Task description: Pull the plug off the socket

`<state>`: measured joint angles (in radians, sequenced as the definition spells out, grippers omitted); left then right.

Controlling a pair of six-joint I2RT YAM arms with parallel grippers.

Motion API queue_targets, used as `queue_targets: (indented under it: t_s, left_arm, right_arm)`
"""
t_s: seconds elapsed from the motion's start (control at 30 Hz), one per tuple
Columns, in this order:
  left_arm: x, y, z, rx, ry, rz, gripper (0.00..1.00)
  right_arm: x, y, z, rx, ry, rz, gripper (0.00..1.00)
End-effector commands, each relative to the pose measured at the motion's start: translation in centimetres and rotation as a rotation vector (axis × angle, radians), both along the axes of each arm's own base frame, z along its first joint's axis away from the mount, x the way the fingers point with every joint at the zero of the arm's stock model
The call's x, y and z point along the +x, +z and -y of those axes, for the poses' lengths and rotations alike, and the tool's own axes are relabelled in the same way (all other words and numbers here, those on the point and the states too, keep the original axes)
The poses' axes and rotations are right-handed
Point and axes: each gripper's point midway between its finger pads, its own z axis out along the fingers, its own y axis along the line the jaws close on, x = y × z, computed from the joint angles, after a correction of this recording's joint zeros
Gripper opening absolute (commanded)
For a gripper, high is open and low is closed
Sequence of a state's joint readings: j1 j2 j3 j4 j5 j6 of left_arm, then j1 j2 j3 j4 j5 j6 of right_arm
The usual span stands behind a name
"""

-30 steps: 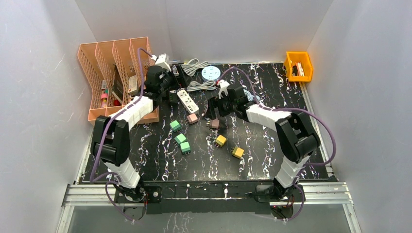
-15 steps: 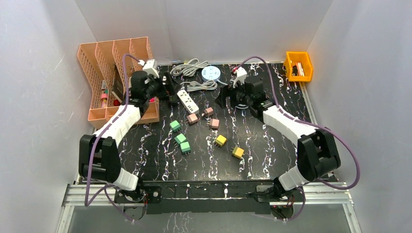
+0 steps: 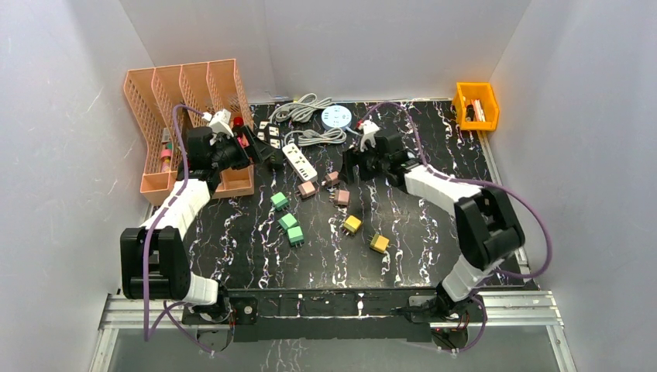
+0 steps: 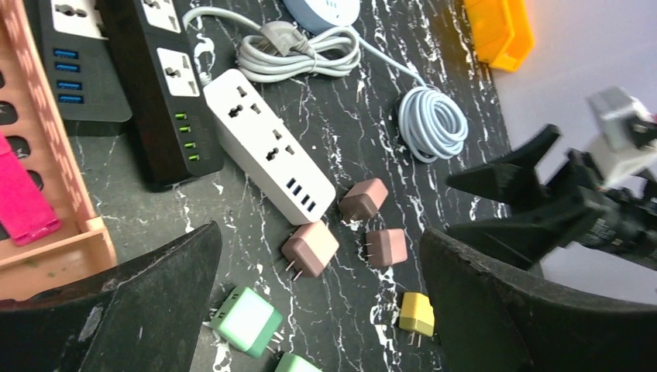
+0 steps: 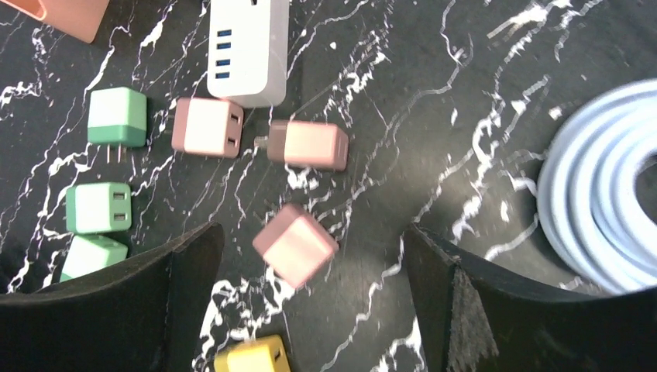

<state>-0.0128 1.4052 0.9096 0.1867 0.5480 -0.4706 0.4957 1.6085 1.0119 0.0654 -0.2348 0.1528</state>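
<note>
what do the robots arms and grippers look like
Left arm and right arm match: black joints, white link shells, a purple cable looping along each, a small white camera block at the wrist. Fingers are broad, matte black, tapering to blunt tips.

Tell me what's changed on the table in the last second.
The left gripper pulled back left from the black power strip toward the orange rack. The right gripper drew away toward the far edge, then eased partway back, uncovering a pink plug. Both are open and empty. The white power strip, green plugs and yellow plugs lie where they were.
</note>
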Motion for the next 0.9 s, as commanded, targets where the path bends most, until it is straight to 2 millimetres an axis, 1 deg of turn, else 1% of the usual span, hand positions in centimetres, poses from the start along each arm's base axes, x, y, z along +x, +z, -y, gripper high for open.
queue_targets:
  t_s: [0.0,0.1,0.27,0.33,0.53,0.77,0.87]
  left_arm:
    - [-0.1,1.8,1.2,-0.071,-0.049,0.037,0.98]
    - [-0.1,1.8,1.3,-0.076,-0.051,0.034,0.98]
    - [-0.2,1.8,1.3,-0.071,-0.057,0.024,0.98]
    - [-0.1,1.8,1.3,-0.073,-0.061,0.026,0.98]
    - [-0.2,1.6,1.5,-0.092,-0.063,0.029,0.98]
    - [0.0,1.5,1.6,-0.100,-0.066,0.029,0.98]
    - [0.0,1.4,1.6,-0.100,-0.070,0.026,0.98]
  right_arm:
    - [2.1,0.2,-2.5,-0.025,0.043,0.014,0.91]
    - [2.4,-1.9,-3.4,-0.037,0.057,-0.016,0.89]
    - [3.1,-3.7,-4.2,-0.042,0.064,-0.050,0.79]
    - [3.3,-4.3,-4.5,-0.047,0.069,-0.061,0.77]
    - [3.8,-4.4,-5.7,-0.043,0.098,-0.054,0.74]
    - [4.1,-4.6,-6.5,-0.042,0.125,-0.069,0.72]
    - [4.2,-4.8,-6.7,-0.042,0.133,-0.072,0.69]
